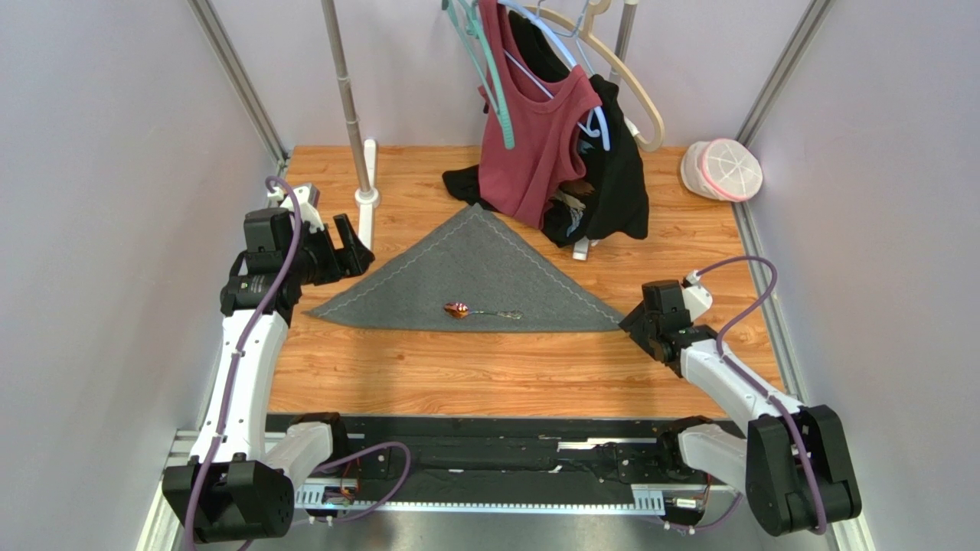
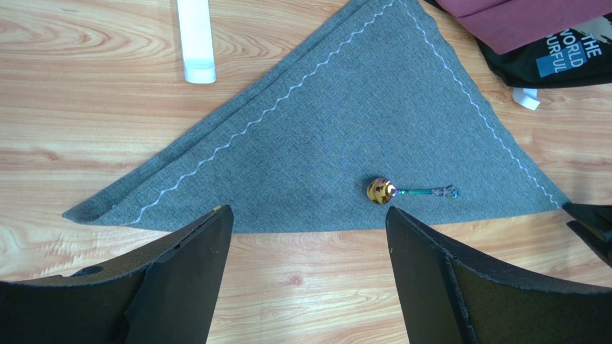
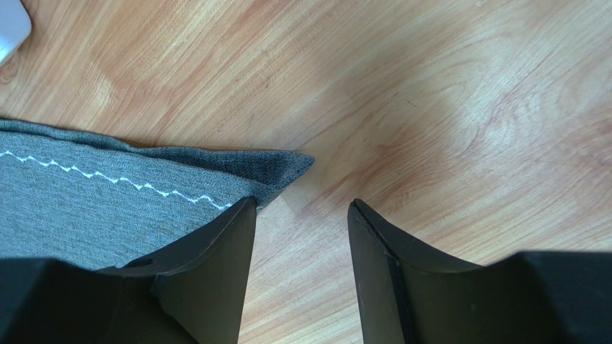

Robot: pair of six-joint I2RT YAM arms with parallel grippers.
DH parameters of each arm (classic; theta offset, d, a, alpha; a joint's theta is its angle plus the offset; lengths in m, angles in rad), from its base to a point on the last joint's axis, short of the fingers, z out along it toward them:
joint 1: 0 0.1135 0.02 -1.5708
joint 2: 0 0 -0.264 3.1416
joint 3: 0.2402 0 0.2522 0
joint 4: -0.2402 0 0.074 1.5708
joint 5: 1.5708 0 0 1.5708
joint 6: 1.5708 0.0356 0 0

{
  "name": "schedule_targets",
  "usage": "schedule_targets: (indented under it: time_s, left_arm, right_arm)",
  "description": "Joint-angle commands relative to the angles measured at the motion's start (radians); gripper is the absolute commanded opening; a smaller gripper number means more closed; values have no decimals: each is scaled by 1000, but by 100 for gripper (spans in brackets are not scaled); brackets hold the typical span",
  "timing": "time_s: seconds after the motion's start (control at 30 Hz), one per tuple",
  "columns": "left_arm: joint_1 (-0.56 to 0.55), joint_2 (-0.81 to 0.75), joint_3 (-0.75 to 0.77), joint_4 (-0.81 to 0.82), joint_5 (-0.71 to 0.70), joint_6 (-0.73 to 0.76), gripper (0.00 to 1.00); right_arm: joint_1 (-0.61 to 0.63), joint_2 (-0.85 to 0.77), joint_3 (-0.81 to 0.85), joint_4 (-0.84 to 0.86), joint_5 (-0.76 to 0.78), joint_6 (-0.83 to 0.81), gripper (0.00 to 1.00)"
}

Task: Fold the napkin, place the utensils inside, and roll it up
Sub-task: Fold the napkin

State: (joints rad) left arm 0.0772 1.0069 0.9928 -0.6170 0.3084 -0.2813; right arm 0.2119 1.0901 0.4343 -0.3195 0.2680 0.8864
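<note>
The dark grey napkin (image 1: 472, 276) lies folded into a triangle on the wooden table, long edge toward me. It also shows in the left wrist view (image 2: 345, 129) and in the right wrist view (image 3: 86, 208). The spoon (image 1: 477, 311) lies flat on the napkin near the long edge, gold bowl to the left; the left wrist view shows it too (image 2: 409, 190). My left gripper (image 1: 351, 243) is open and empty by the napkin's left corner (image 2: 309, 209). My right gripper (image 1: 630, 321) is open and empty at the napkin's right corner (image 3: 302, 201), its left finger over the corner's edge.
A maroon top (image 1: 535, 126) and a black garment (image 1: 615, 172) hang on hangers behind the napkin, draping onto the table. A rack pole (image 1: 351, 115) with a white foot (image 2: 196, 39) stands at the back left. A white-and-pink round object (image 1: 722, 170) sits at the back right.
</note>
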Motion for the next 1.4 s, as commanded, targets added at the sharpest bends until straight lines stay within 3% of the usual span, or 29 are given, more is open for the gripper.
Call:
schedule_targets:
  time_s: [0.0, 0.67, 1.0, 1.37]
  left_arm:
    - [-1, -8, 0, 20, 9, 13, 87]
    - [1, -13, -2, 20, 3, 14, 87]
    - [-1, -19, 0, 20, 0, 16, 87]
    - [-1, -21, 1, 20, 1, 17, 87]
  right_arm:
    - [-14, 16, -2, 60, 28, 5, 52]
    - [-37, 155, 58, 115, 40, -33, 42]
    - [-46, 232, 83, 128, 40, -53, 26]
    - [-54, 248, 98, 158, 34, -101, 1]
